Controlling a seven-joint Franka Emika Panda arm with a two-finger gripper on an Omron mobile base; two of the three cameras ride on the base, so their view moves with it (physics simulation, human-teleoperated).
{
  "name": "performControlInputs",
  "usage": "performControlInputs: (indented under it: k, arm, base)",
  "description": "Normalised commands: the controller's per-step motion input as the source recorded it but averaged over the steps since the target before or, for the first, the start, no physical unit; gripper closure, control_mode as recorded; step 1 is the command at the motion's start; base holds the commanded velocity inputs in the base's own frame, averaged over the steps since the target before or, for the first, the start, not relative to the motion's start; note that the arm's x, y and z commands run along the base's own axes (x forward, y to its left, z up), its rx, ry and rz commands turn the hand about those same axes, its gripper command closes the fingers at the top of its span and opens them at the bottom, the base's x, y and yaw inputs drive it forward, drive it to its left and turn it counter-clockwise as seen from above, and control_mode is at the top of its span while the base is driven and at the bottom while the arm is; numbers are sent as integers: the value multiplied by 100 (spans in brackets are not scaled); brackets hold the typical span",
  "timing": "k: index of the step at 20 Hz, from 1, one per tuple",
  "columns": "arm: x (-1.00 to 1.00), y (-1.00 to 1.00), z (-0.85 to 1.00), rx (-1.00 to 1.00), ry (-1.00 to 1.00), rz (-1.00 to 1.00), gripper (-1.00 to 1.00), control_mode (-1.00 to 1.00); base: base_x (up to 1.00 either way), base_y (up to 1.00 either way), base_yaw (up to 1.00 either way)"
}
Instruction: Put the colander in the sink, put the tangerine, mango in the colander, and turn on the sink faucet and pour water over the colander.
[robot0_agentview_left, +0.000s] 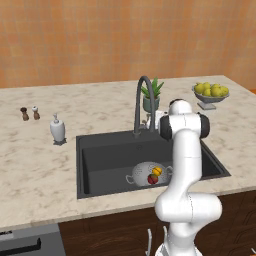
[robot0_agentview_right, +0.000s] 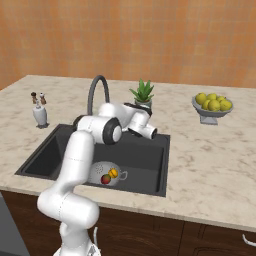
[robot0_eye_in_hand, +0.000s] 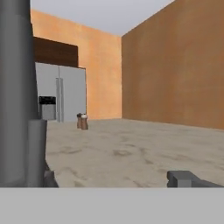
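Observation:
The light-grey colander (robot0_agentview_left: 142, 172) (robot0_agentview_right: 100, 171) sits in the dark sink (robot0_agentview_left: 100, 165) (robot0_agentview_right: 147, 155), near its front. Inside it lie the orange tangerine (robot0_agentview_left: 157, 171) (robot0_agentview_right: 113, 173) and the red-green mango (robot0_agentview_left: 152, 179) (robot0_agentview_right: 105, 179). The dark gooseneck faucet (robot0_agentview_left: 137, 107) (robot0_agentview_right: 91, 100) rises behind the basin. My gripper (robot0_eye_in_hand: 116, 178) (robot0_agentview_right: 102, 108) is at the faucet's height behind the sink, level, and open with nothing between its fingers. In the hand view the faucet's pipe (robot0_eye_in_hand: 15, 87) stands tall just at the left fingertip (robot0_eye_in_hand: 49, 178). No water shows.
A white soap dispenser (robot0_agentview_left: 57, 129) (robot0_agentview_right: 40, 116) and two small shakers (robot0_agentview_left: 30, 113) (robot0_agentview_right: 38, 97) (robot0_eye_in_hand: 82, 121) stand left of the sink. A potted plant (robot0_agentview_left: 152, 95) (robot0_agentview_right: 142, 95) is behind the faucet. A footed dish of yellow-green fruit (robot0_agentview_left: 210, 92) (robot0_agentview_right: 212, 105) stands at the right.

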Motion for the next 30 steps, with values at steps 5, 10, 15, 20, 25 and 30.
performControlInputs:
  k: [5, 10, 15, 20, 25, 30]
  arm:
    - [48, 0, -11, 0, 2, -4, 100, -100]
    - [30, 0, -1, 0, 0, -17, 100, -100]
    - [19, -1, 0, 0, 2, -39, 100, -100]
    - [22, -5, 0, 0, 16, -59, 100, -100]
    - [58, -64, 0, 0, 32, -31, 100, -100]
    - [65, -100, -14, 2, 36, 0, 100, -100]
  base:
    - [0, 0, 0]
    - [0, 0, 0]
    - [0, 0, 0]
    - [0, 0, 0]
    - [0, 0, 0]
    - [0, 0, 0]
